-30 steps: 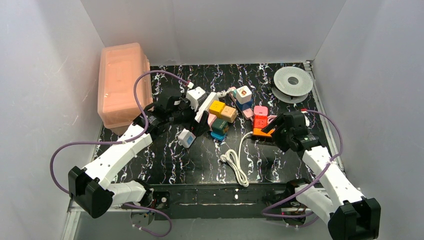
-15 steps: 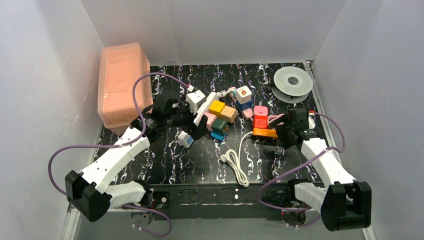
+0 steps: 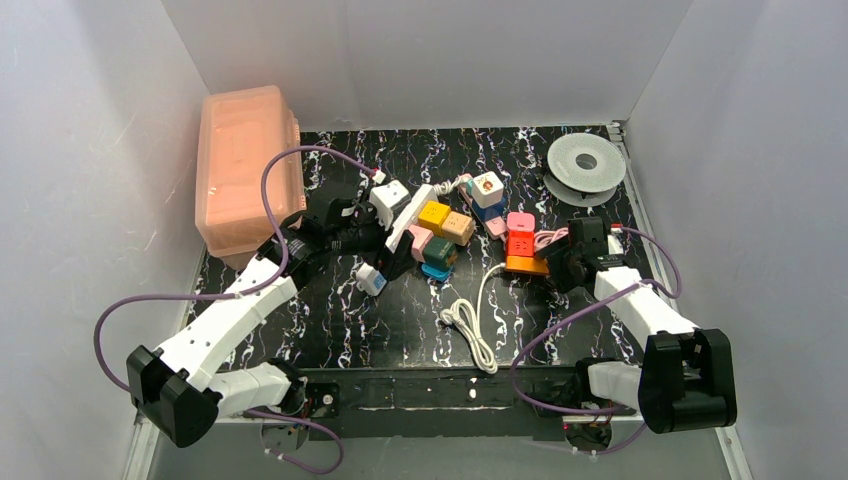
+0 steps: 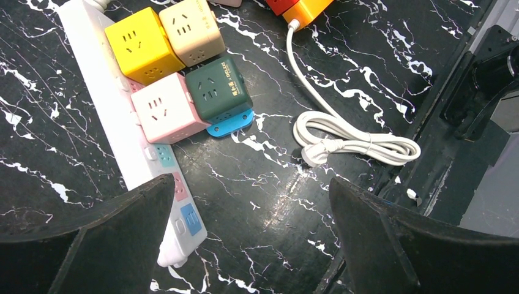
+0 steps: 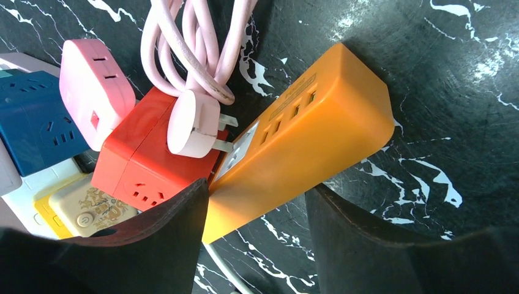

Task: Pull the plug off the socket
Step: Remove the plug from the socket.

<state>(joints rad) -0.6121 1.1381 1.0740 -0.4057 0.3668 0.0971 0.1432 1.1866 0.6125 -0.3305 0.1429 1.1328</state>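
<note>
White socket (image 4: 116, 116) lies under the wide-open left hand (image 4: 245, 245).

Bright, even light from above fills the white walls (image 3: 420, 60), soft shadows only. The glossy black table (image 4: 318, 73) throws pale glare near the coiled white cord (image 4: 361, 144). Both wrist views are sharp on the table, but the dark fingers (image 5: 367, 245) at the bottom edge blur out.
</note>
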